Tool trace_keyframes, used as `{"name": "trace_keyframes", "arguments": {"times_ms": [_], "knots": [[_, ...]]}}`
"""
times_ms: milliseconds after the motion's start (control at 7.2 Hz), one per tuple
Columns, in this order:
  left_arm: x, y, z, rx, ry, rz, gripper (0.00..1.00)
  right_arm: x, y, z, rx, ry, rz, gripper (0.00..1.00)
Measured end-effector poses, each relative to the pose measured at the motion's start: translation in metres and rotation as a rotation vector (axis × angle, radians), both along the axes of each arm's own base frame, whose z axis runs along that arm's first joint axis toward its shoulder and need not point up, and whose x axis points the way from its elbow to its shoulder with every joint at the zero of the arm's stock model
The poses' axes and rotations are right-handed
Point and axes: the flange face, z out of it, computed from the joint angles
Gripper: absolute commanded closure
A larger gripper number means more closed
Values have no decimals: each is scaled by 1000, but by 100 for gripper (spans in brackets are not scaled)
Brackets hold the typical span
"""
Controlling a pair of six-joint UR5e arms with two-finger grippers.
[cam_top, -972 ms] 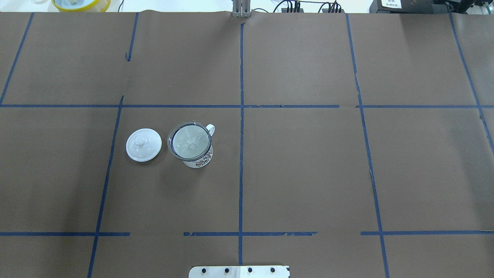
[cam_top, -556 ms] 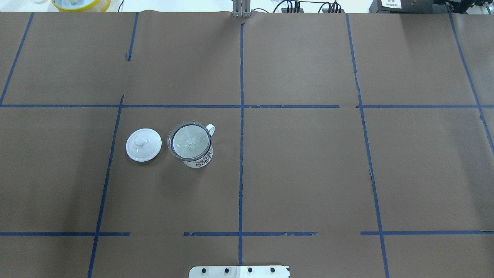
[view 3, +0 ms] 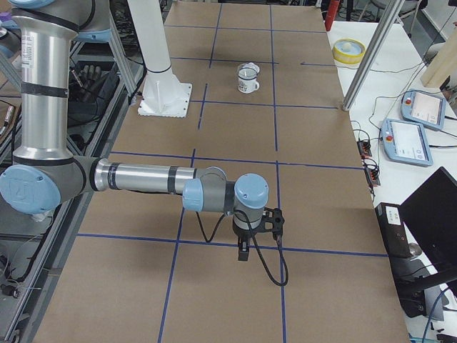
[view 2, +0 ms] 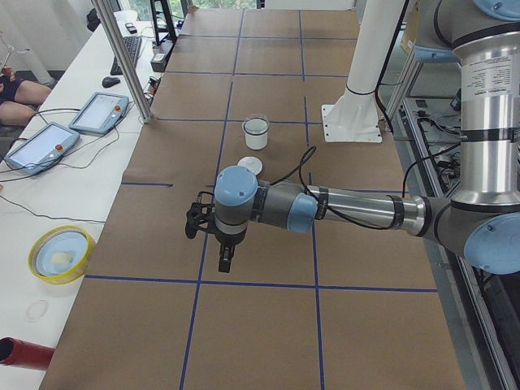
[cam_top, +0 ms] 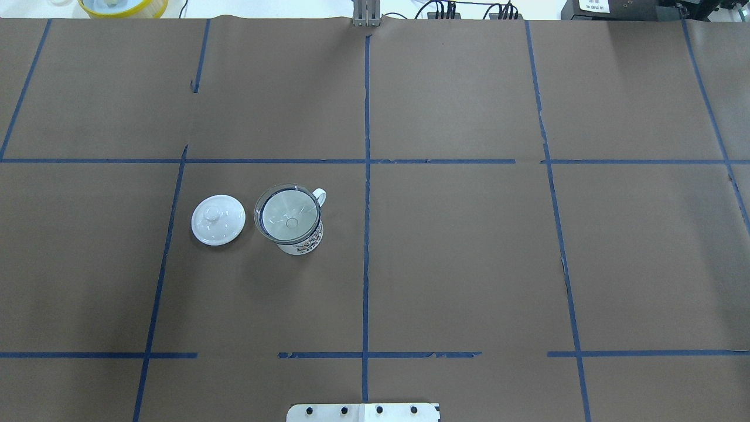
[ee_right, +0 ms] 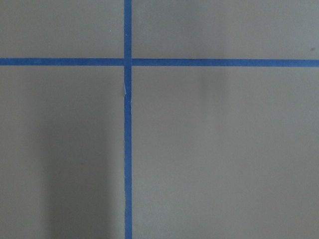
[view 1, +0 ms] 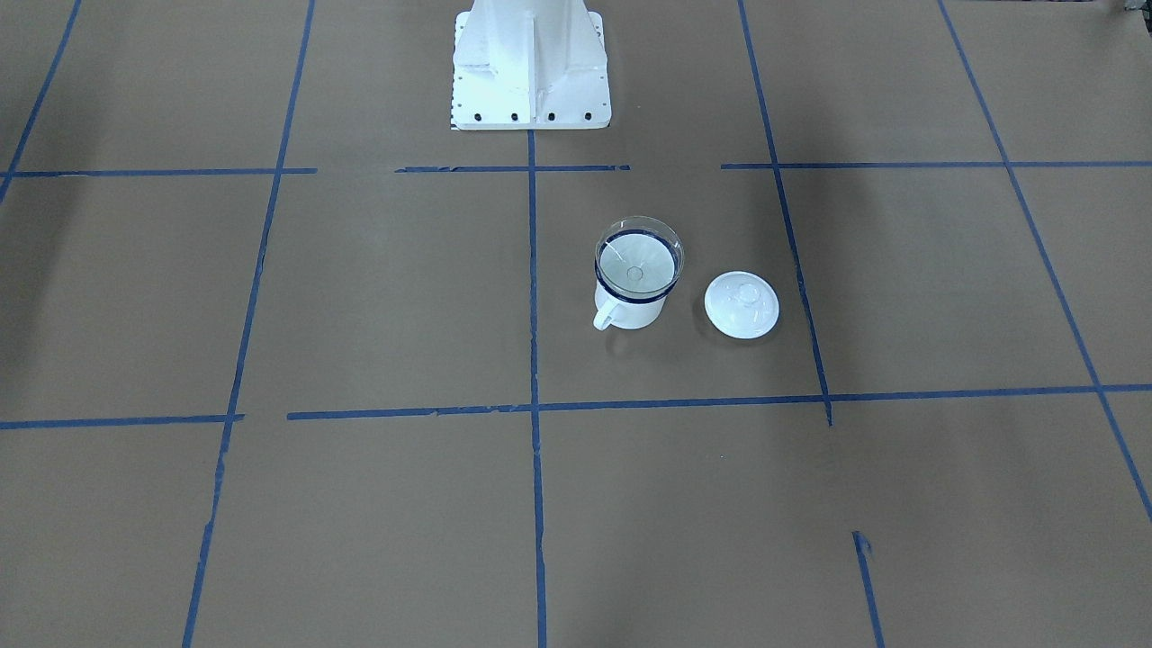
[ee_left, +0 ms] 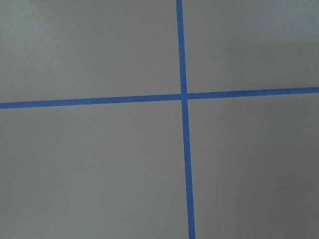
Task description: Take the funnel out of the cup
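The clear funnel (cam_top: 282,208) sits upright in the white mug with the dark blue rim (cam_top: 304,245), left of the table's middle line; its bowl rests on the mug's rim. Both also show in the front view, funnel (view 1: 637,259) in cup (view 1: 641,313), with the handle toward the operators' side. My left gripper (view 2: 223,262) hangs over bare table far from the cup, in the exterior left view only. My right gripper (view 3: 243,251) shows only in the exterior right view, also far from the cup (view 3: 248,80). I cannot tell whether either is open or shut.
A round white knobbed lid (cam_top: 218,220) lies flat just beside the cup, toward the robot's left. The robot's white base (view 1: 531,63) stands at the near edge. A yellow bowl (cam_top: 123,6) and teach pendants (view 2: 41,142) lie beyond the table's far edge.
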Motion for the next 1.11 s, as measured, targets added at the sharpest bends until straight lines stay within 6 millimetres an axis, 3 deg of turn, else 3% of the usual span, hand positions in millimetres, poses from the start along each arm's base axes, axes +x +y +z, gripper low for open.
{"name": "trace_keyframes", "arguments": {"times_ms": [139, 278, 556, 694, 972, 1111], "knots": [[20, -2, -38, -4, 23, -34, 0, 0, 0, 0, 0, 0, 0, 0], [52, -4, -78, -3, 34, -48, 0, 0, 0, 0, 0, 0, 0, 0], [126, -10, -157, -18, 41, -75, 0, 0, 0, 0, 0, 0, 0, 0], [166, -22, -204, -44, 46, -54, 0, 0, 0, 0, 0, 0, 0, 0], [279, -52, -307, -124, -18, 32, 0, 0, 0, 0, 0, 0, 0, 0], [323, -54, -342, -143, -41, 36, 0, 0, 0, 0, 0, 0, 0, 0]]}}
